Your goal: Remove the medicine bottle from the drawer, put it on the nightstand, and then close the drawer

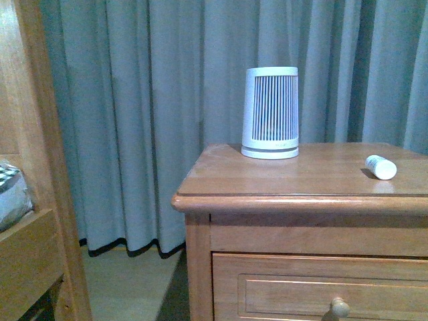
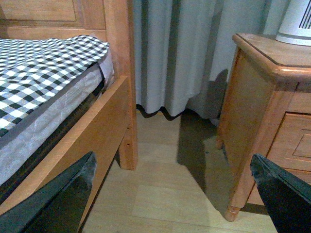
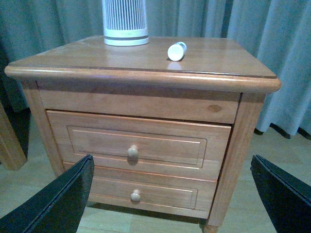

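The medicine bottle (image 1: 381,166) lies on its side on the nightstand's glossy top (image 1: 281,177), to the right of the ribbed device. It also shows in the right wrist view (image 3: 176,51). The nightstand (image 3: 146,73) fills the right wrist view, and the taller drawer (image 3: 138,143) with its round knob (image 3: 132,151) sits flush in the cabinet front. My right gripper (image 3: 170,194) is open and empty, well back from the drawer front. My left gripper (image 2: 172,194) is open and empty above the floor, between the bed and the nightstand (image 2: 262,97).
A white ribbed tapered device (image 1: 270,112) stands at the back of the nightstand top. A shallower drawer (image 3: 141,191) sits below the taller one. A wooden bed frame (image 2: 107,121) with a checked mattress (image 2: 43,63) stands left. Grey curtains (image 1: 167,100) hang behind.
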